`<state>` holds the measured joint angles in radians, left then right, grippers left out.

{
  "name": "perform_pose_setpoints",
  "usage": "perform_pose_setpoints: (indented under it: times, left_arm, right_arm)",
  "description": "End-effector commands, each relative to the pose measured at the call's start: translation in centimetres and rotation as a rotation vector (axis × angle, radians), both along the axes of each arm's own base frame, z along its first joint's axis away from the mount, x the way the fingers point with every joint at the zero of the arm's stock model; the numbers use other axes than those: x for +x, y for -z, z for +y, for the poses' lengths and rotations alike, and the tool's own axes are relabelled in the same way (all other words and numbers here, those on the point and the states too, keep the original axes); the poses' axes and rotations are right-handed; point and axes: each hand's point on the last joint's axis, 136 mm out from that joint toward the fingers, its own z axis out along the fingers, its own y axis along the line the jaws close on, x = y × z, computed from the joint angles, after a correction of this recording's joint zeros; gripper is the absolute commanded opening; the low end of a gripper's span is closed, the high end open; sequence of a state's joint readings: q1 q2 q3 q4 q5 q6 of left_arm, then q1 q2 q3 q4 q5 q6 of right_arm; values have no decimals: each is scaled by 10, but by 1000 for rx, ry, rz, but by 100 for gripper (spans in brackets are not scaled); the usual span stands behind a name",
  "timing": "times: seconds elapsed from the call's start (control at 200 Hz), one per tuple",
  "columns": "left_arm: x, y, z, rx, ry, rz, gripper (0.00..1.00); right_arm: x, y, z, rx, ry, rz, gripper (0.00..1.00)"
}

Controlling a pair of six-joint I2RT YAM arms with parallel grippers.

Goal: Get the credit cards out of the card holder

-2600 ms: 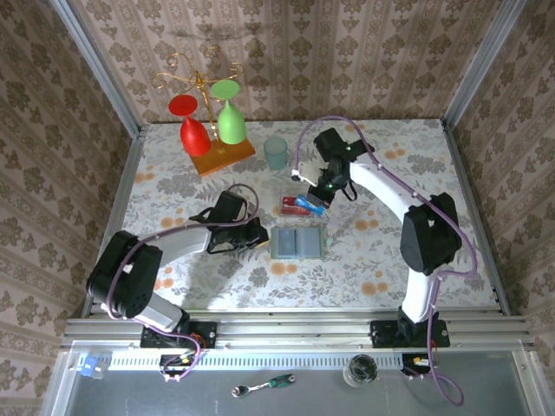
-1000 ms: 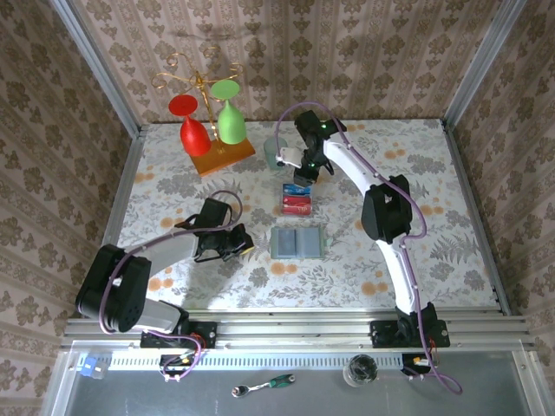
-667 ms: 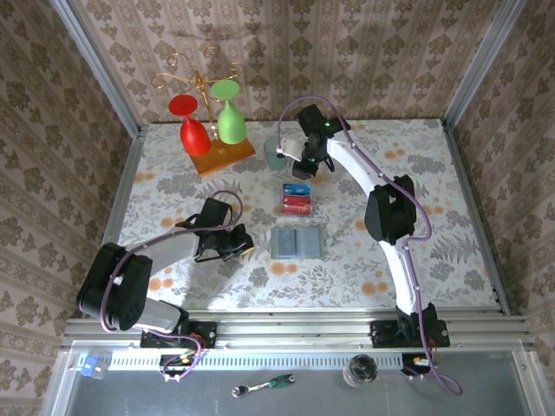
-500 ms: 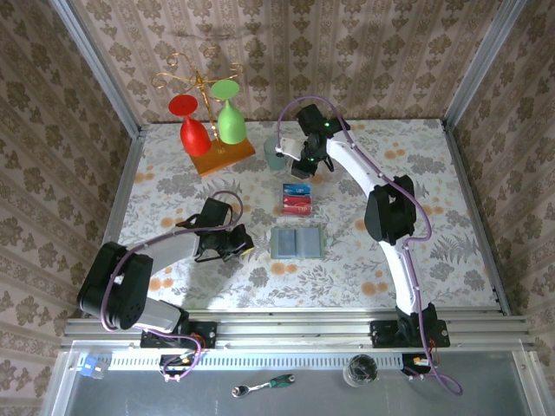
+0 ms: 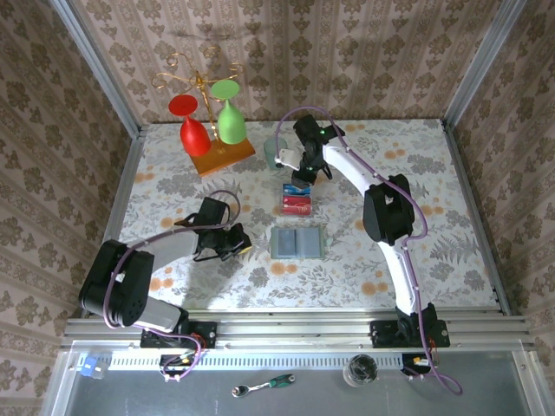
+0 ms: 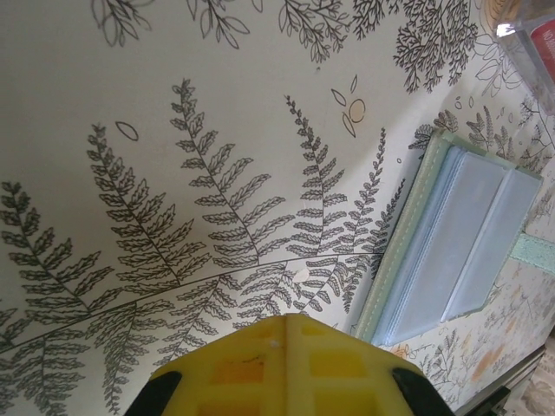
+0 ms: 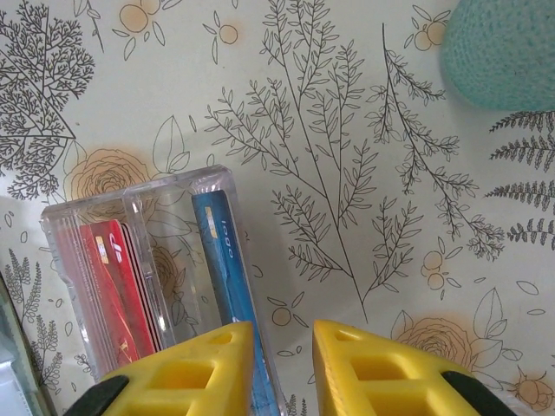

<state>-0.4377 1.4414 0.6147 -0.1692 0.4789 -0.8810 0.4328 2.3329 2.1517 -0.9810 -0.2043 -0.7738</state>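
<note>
The left gripper [image 6: 287,338] is clenched on nothing, its yellow fingers pressed together low over the flowered tablecloth [image 6: 130,104]. It is left of the card holder [image 6: 451,251], which lies open and flat mid-table. The right gripper [image 7: 279,340] hangs empty, its fingers a narrow gap apart, over one end of a clear tray [image 7: 130,198]. The credit cards [image 7: 117,290] stand in that tray, red ones in one slot and a blue card [image 7: 225,264] in the next. A teal cup [image 7: 507,48] sits nearby.
</note>
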Motion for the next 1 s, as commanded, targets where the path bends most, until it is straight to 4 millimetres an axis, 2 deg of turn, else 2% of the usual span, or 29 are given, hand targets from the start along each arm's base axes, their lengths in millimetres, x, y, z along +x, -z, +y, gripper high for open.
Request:
perform_pose_setpoints:
  times: [0.0,0.18,0.37,0.585,0.755,0.995]
  left_arm:
    - [5,-6,-5,-15,24,-16,0]
    - [6,-7,-5,-18,23,-23,0]
    - [6,-6,-5,-18,17,-21,0]
    - [7,-4,-5,-16,19,-16,0]
    - [10,-4,-7,-24,21,-17,0]
    - [15,-8,-15,-37,34,-32,0]
  right_arm:
    - [0,4,0,-14,12,-2,27]
    - [5,-14,4,16,16,-52,27]
    - [22,-19,3,14,39,-128,27]
    - [25,-11,3,7,40,-121,27]
    - [20,-2,2,-6,46,-89,27]
    - [8,-34,7,49,97,-128,28]
